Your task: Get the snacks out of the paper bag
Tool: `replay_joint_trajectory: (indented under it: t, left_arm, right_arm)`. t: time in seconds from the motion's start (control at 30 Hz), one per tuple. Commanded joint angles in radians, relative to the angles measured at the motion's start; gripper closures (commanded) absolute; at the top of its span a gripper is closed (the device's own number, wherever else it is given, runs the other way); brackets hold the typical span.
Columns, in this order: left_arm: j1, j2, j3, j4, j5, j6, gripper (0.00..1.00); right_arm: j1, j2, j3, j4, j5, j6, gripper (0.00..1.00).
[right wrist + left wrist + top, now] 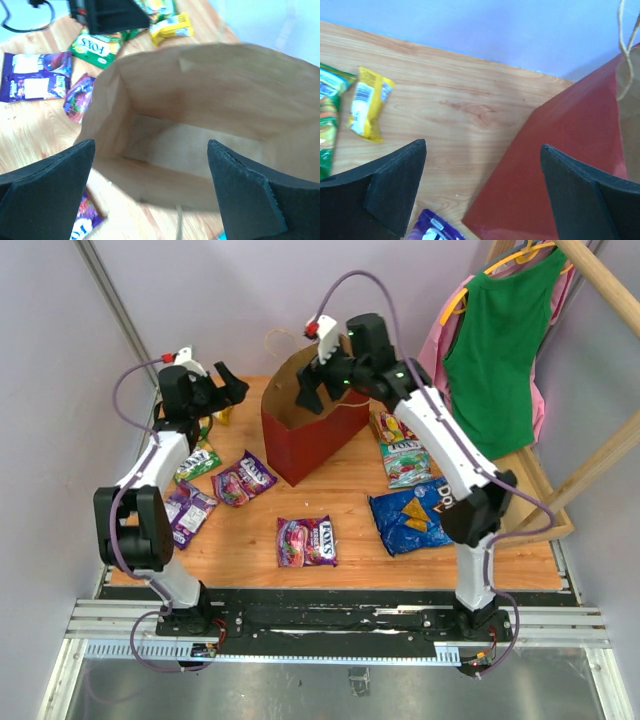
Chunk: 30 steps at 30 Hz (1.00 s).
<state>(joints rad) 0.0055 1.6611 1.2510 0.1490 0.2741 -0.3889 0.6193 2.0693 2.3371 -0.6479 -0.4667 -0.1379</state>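
The red paper bag (305, 435) stands open at the back middle of the table. Its brown inside (200, 115) looks empty in the right wrist view. My right gripper (312, 395) is open and empty just above the bag's mouth (150, 145). My left gripper (232, 388) is open and empty to the left of the bag, facing its red wall (545, 165). The snacks lie on the table: a green packet (198, 462), purple packets (243, 478) (307, 541), a purple-white packet (188, 512), a blue chip bag (415, 513), a teal-white packet (405, 462) and an orange-red packet (388, 425).
A small yellow packet (367, 102) lies near the back left wall. The bag's beige loop handle (622, 30) sticks up. Green and pink garments (500, 350) hang on a wooden rack at the right. A purple wall stands behind the table.
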Motion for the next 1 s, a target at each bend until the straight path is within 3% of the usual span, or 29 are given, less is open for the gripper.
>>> replay_joint_trajectory:
  t: [0.0, 0.23, 0.33, 0.4, 0.47, 0.67, 0.97]
  left_arm:
    - [0.026, -0.107, -0.064, 0.019, 0.019, 0.01, 0.0]
    - [0.027, -0.209, -0.215, 0.053, 0.019, 0.007, 0.0]
    - [0.028, -0.244, -0.292, 0.098, 0.042, -0.022, 0.0]
    - [0.028, -0.257, -0.34, 0.151, 0.07, -0.062, 0.0]
    - [0.028, -0.265, -0.373, 0.188, 0.093, -0.083, 0.0]
    - [0.028, -0.286, -0.393, 0.186, 0.09, -0.09, 0.0]
    - [0.028, -0.319, -0.435, 0.202, 0.098, -0.107, 0.0]
  right_arm:
    - [-0.027, -0.215, -0.173, 0.101, 0.121, 0.012, 0.03]
    - [-0.026, -0.655, -0.883, 0.555, 0.282, 0.178, 0.08]
    - [-0.001, -0.861, -1.261, 0.998, 0.332, 0.285, 0.08]
    - [0.04, -0.935, -1.487, 1.279, 0.514, 0.378, 0.08]
    - [0.058, -0.94, -1.623, 1.409, 0.644, 0.461, 0.08]
    - [0.097, -0.732, -1.662, 1.327, 0.772, 0.568, 0.09]
    - [0.099, -0.386, -1.466, 1.236, 0.737, 0.716, 0.1]
